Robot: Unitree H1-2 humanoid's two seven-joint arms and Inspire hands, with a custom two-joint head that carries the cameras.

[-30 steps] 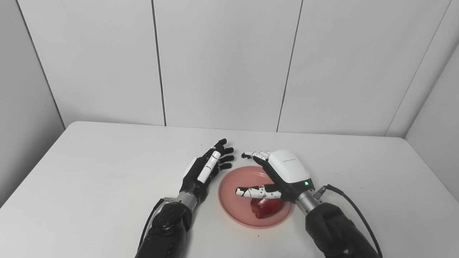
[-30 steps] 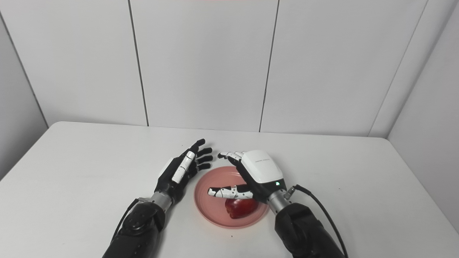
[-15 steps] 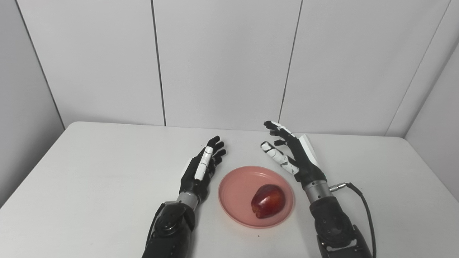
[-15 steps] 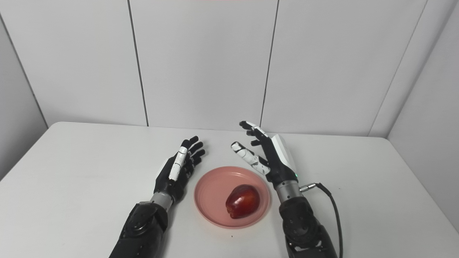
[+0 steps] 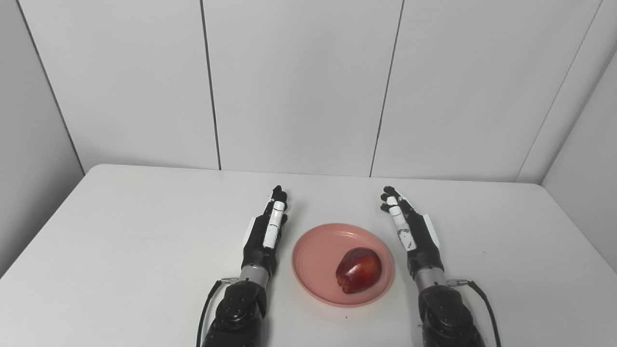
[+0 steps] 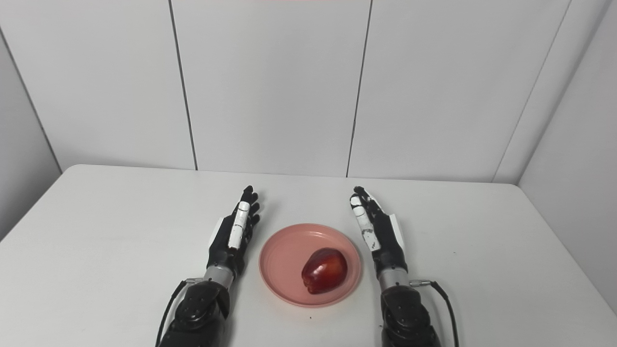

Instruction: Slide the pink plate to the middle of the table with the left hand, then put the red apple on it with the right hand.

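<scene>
And here's the picture: the pink plate [image 5: 342, 264] sits on the white table [image 5: 120, 250] near its middle, roughly midway between left and right, and the red apple [image 5: 359, 270] is lying right on it, toward the plate's right half, resting tilted with its darker end pointing down toward the near rim. Both arms come up from the bottom edge and flank the plate. The left hand [image 5: 266, 236] is just beside the plate's left rim, apart from it, turned on edge with its fingers [image 5: 274, 217] stretched straight out toward the back wall [image 5: 299, 86] and lying close alongside one another, holding nothing at all. The right hand [image 5: 413, 234] mirrors it on the other side, just off the plate's right rim, also edge-on, fingers [image 5: 394, 207] extended forward and empty, nothing between them. Whether either hand's lower edge actually rests on the table or hovers a shade above it is hard to tell from this angle. A thin cable [image 5: 482, 299] trails from the right wrist, and a similar one loops beside the left forearm. A small dark speck lies on the table just in front of the plate.
</scene>
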